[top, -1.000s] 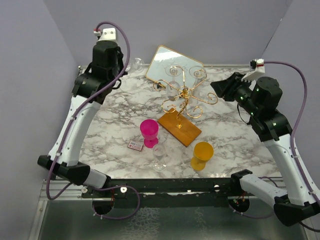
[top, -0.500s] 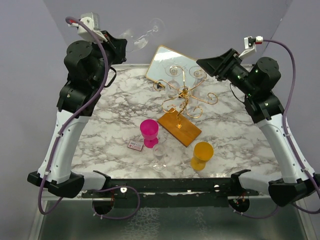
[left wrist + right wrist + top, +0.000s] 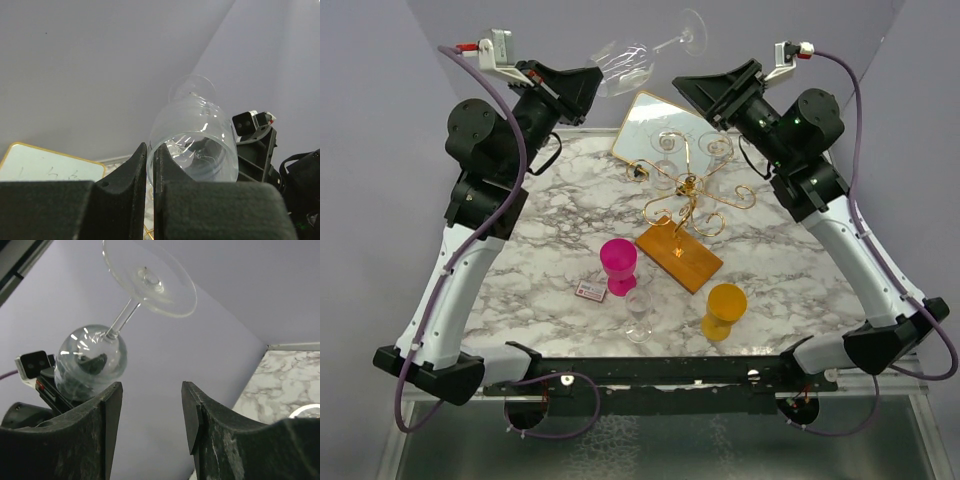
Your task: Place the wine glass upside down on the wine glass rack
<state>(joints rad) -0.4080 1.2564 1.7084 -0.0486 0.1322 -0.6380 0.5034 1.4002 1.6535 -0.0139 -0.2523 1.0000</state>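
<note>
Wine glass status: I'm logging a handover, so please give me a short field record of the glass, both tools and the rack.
wine glass: in the air above the far edge of the table, tilted, foot up and to the right
left tool: shut on the bowl's rim
right tool: open, facing the glass, not gripping it
rack: standing on the table, in front of the mirror

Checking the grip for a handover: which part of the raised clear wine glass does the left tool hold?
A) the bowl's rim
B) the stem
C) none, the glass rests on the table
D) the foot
A: the left tool pinches the wine glass at the bowl's rim, with the stem and foot sticking out free in the air.
</note>
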